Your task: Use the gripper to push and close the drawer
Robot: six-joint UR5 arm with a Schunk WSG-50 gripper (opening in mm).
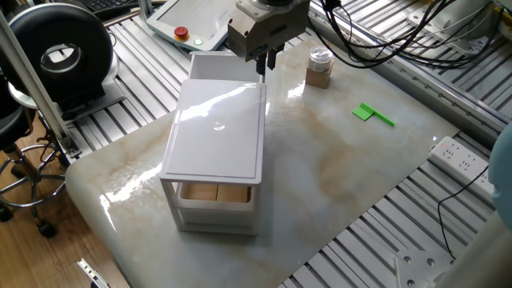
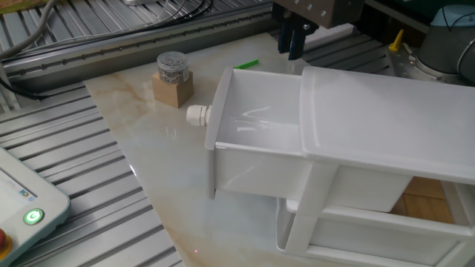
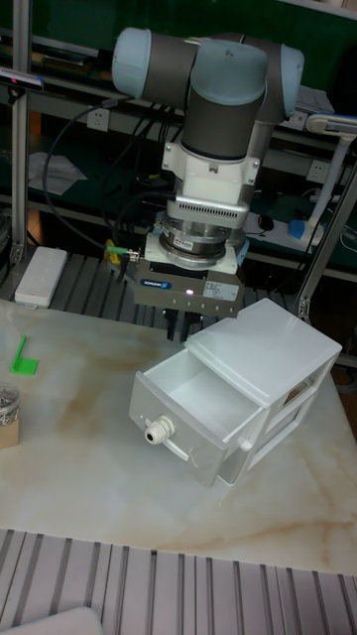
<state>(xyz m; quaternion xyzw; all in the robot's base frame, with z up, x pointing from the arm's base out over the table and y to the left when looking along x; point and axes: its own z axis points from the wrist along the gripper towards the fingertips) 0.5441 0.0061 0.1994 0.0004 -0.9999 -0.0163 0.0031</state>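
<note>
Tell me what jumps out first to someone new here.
The white cabinet mid-table with its top drawer pulled wide open and empty. Behind the drawer's far side hangs the tool, fingers pinched together, not touching it. A green piece lies apart on the marble table.

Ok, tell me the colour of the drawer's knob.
The knob is cream-white, clearest in the other fixed view.

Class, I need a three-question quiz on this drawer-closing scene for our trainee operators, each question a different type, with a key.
1. True or false: the drawer is pulled out of the cabinet.
2. The gripper is: A) touching the knob, B) raised behind the drawer, C) inside the drawer.
3. Fill in: the jar sits on a wooden ____.

Key: 1 true; 2 B; 3 block.
</note>
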